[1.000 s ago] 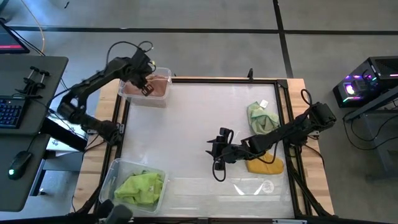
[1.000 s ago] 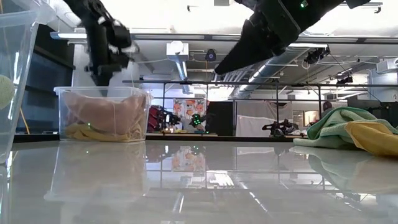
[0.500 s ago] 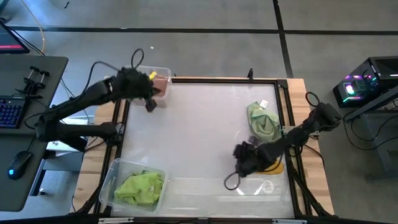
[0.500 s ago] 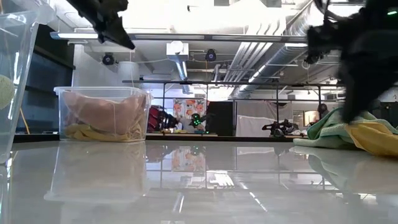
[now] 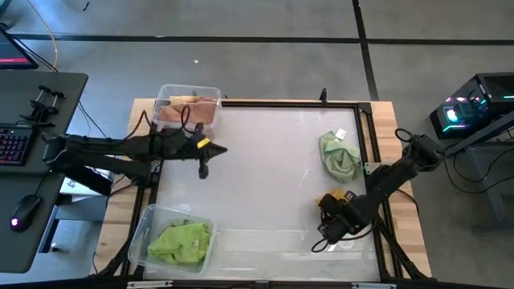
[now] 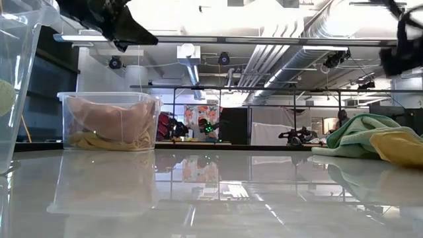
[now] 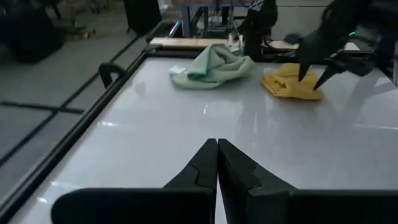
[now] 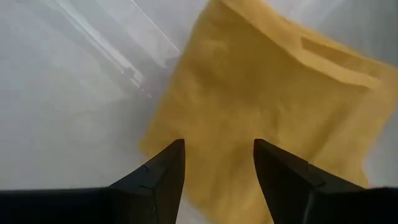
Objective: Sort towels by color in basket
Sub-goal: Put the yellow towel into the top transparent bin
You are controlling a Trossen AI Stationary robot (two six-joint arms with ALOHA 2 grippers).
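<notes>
This is a robotics lab or workshop: exposed ceiling ducts (image 6: pixel 291 49) run overhead, a desk with a keyboard (image 5: pixel 14 147) stands beside the table (image 5: pixel 265 160), and a lit computer case (image 5: pixel 466 108) sits nearby.

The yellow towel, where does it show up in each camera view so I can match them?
High view: yellow towel, lower right, partly under the right gripper.
Low view: far right edge.
Left wrist view: upper right.
Right wrist view: fills the centre, ahead of the open fingers.
Shared landmark: sage green towel beside it.

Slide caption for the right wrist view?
Open right gripper poised above the mustard yellow towel on the white table.
</notes>
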